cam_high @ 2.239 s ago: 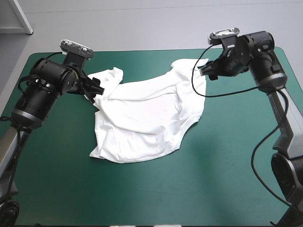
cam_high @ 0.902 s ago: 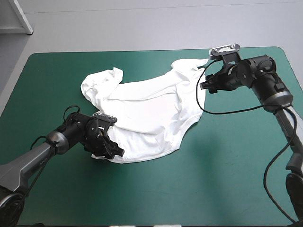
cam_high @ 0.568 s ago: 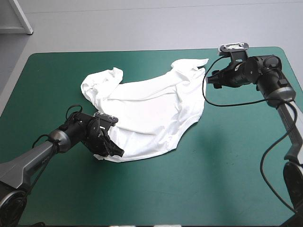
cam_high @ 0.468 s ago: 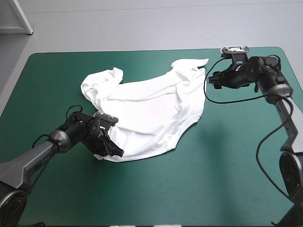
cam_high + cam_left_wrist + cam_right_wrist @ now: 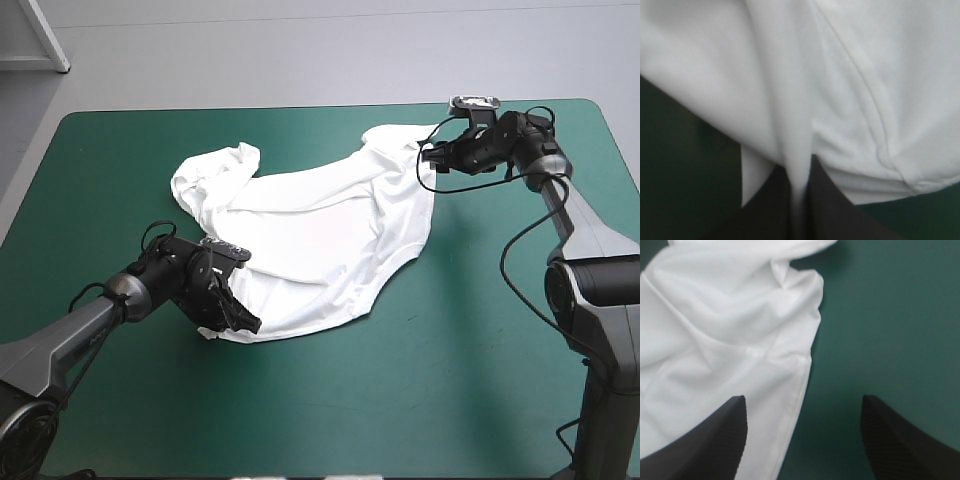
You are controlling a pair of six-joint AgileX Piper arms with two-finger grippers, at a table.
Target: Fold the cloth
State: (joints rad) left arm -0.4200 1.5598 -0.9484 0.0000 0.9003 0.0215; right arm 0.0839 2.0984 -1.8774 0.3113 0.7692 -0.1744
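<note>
Teal-green desk [image 5: 480, 380] carries the crumpled T-shirt [image 5: 310, 230] toward its far edge; left gripper [image 5: 244, 321] pinches the near hem, probably for straightening; right gripper [image 5: 430, 157], fingers spread, straddles the far-right edge.

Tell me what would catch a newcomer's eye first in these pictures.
The white T-shirt lies rumpled across the middle of the teal-green cover. The left gripper is shut on its near-left corner, while the right gripper is open at its far-right edge.
</note>
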